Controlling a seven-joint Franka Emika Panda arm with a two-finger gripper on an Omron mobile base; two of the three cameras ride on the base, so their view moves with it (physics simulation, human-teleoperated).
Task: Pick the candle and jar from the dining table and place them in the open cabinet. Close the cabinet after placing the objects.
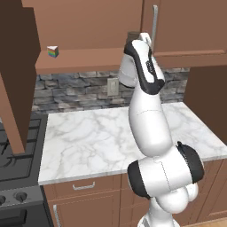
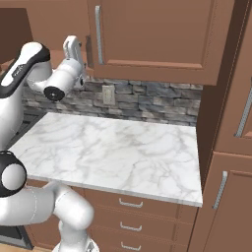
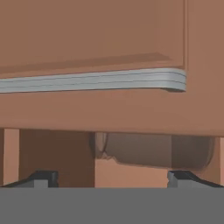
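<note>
Hand [image 3: 113, 177], fingers apart, faces the jar [image 3: 157, 151], half-hidden behind the cabinet [image 3: 87, 39] door.

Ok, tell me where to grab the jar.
Grip the jar on its wide, straight body, not the narrower top, coming in through the cabinet's open front. The open claw seems lined up along the jar's length, so I would roll it to straddle the round sides.

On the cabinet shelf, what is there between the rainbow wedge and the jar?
Nothing. In the left base view, the wooden shelf is bare between the rainbow wedge and the jar.
</note>
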